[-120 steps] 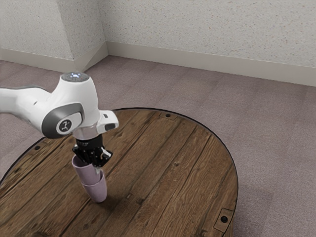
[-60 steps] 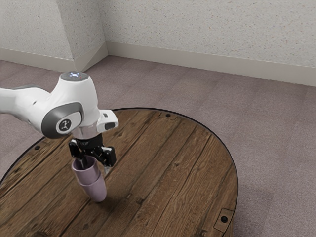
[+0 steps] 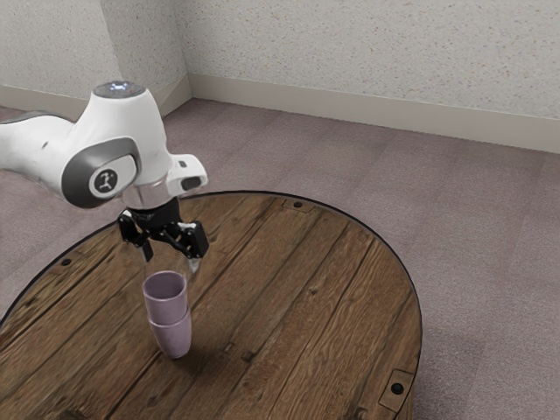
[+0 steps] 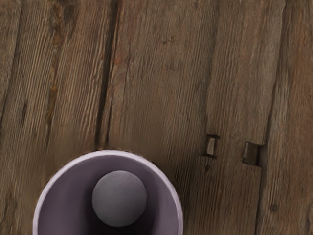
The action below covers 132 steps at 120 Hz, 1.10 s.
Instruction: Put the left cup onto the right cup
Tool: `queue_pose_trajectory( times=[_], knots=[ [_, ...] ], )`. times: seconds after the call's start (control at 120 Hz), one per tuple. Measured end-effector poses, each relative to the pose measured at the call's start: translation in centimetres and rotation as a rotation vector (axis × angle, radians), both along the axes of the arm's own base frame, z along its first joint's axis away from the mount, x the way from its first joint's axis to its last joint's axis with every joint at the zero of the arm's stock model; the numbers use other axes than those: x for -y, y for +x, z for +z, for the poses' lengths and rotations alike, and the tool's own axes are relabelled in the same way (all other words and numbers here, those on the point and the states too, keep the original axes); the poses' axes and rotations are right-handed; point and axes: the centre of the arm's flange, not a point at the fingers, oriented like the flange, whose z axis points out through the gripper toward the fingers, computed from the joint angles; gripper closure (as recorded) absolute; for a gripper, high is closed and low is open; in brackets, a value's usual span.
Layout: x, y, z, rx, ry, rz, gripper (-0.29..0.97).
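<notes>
Spread tool [image 3: 170, 257] above 2 nested cups [image 3: 168, 311]

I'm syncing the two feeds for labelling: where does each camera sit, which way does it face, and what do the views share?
Exterior view: raised at the arm's side, looking down across the round table; shows the white arm and its open fingers above the top cup, which is nested in the lower cup.
Wrist view: on the hand, facing straight down into the top cup.
Shared: the purple top cup and the table's wooden planks.
</notes>
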Motion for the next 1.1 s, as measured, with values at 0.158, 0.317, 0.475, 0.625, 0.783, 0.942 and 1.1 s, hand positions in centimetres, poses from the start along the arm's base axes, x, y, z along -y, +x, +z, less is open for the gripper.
queue_pose_trajectory(
  times=[0.158,0.317,0.475,0.625,0.783,0.942,1.1],
  knots=[
    [0.6,3.1,2.6,0.008,-0.030,-0.024,0.00],
    [0.7,5.9,4.7,0.010,-0.044,-0.068,0.00],
    [0.7,8.9,6.5,0.016,-0.052,-0.124,0.00],
    [-0.3,11.6,7.7,0.032,-0.052,-0.173,0.00],
    [-1.6,14.2,10.1,0.061,-0.045,-0.217,0.00],
    [-1.6,14.3,12.8,0.069,-0.041,-0.270,0.00],
    [-1.6,13.7,14.4,0.058,-0.038,-0.312,0.00]
  ],
)
